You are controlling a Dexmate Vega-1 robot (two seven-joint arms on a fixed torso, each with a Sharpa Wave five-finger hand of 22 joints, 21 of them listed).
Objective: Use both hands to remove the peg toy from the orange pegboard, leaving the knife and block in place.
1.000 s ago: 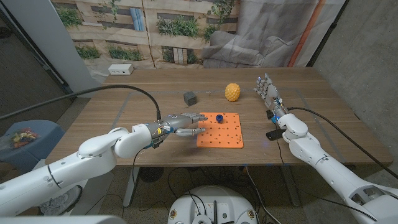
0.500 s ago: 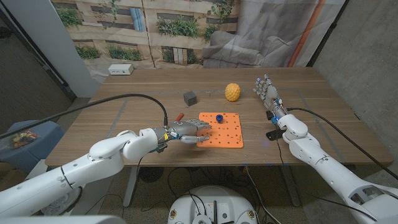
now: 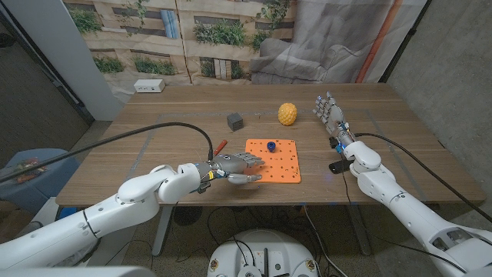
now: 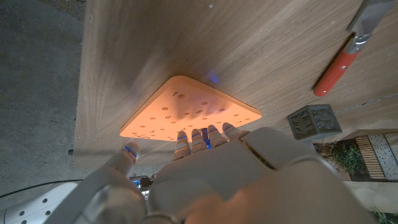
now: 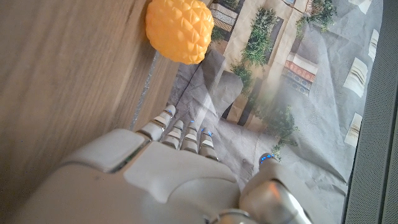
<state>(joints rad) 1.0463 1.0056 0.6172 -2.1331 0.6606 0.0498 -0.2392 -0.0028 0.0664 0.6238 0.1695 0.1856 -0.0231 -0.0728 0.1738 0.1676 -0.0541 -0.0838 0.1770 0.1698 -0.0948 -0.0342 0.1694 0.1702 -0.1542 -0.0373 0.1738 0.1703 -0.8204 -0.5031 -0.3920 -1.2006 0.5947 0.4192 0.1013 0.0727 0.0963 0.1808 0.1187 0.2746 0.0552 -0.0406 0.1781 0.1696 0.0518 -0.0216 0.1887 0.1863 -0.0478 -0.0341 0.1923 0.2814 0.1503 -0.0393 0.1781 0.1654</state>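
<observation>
The orange pegboard (image 3: 273,161) lies flat on the wooden table (image 3: 154,146), and the peg toy (image 3: 271,145), a small blue knob, stands in the second row from the board's far edge, near the middle of that edge. The left hand (image 3: 234,166) sits at the board's left edge, fingers spread over that edge and the thumb low by the near left corner; it holds nothing, and whether it actually presses on the board cannot be told. The knife (image 3: 220,145), red handle, lies just off the board's far left corner, and the grey block (image 3: 234,121) stands farther back beyond it. The right hand (image 3: 329,111) is raised well to the right of the board, fingers straight and apart, empty, with a yellow bumpy ball (image 3: 287,114) between it and the block. Judged step: left hand is bracing the board, peg not yet touched. Next move likely needs the right hand to come across to the board's far edge, pinch the peg and pull straight up while the left keeps the board still, clear of the knife.
</observation>
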